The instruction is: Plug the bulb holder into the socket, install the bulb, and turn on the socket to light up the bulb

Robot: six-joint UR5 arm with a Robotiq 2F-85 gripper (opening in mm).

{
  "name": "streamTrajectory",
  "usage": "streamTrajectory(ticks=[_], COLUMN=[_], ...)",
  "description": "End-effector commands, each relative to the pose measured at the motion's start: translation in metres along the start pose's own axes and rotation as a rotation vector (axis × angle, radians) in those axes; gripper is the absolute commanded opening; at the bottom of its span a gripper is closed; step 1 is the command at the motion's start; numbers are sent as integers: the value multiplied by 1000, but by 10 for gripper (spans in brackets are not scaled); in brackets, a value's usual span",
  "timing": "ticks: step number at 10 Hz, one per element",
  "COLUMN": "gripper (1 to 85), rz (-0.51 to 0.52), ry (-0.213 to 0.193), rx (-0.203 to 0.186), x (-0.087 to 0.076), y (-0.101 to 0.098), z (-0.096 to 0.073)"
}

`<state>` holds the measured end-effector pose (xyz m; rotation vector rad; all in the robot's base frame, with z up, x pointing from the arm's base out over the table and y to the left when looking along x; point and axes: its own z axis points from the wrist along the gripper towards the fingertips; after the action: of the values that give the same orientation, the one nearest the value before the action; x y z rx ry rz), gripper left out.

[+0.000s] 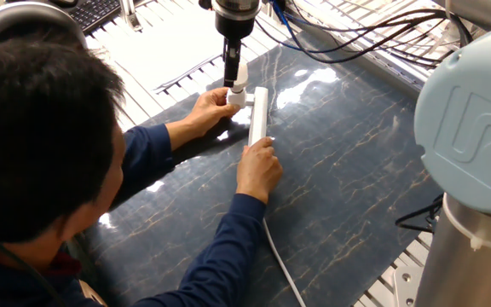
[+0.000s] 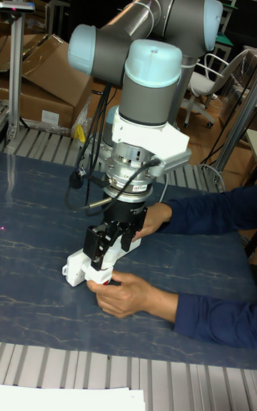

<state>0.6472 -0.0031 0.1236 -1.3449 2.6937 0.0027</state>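
While a person steadies the socket (image 1: pixel 258 113) on the bench (image 1: pixel 348 170), the hand (image 1: pixel 239 77) stands clamped on the bulb (image 1: pixel 239 78). Likely it is threading the bulb into the bulb holder (image 1: pixel 236 99).

**One raised emblem, nothing else readable**

The pale blue round plastic joint cap (image 1: pixel 471 119) of the grey robot arm, at the right edge of the fixed view, carries an embossed logo in a rounded square that reads as the letters "UR". Away from that cap, on table, power strip, bulb and boxes, no print, label or number is legible in either view
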Motion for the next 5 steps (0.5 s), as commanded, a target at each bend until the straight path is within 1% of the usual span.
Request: streamTrajectory(ticks=[1,2,3,5], gripper=[753,733,693,657], rz=[-110,-127,-144,-154], ry=[-31,-29,-17,-4], rx=[7,18,20,18], x=[-1,1,5,10], y=[5,4,3,4], z=[9,12,12,12])
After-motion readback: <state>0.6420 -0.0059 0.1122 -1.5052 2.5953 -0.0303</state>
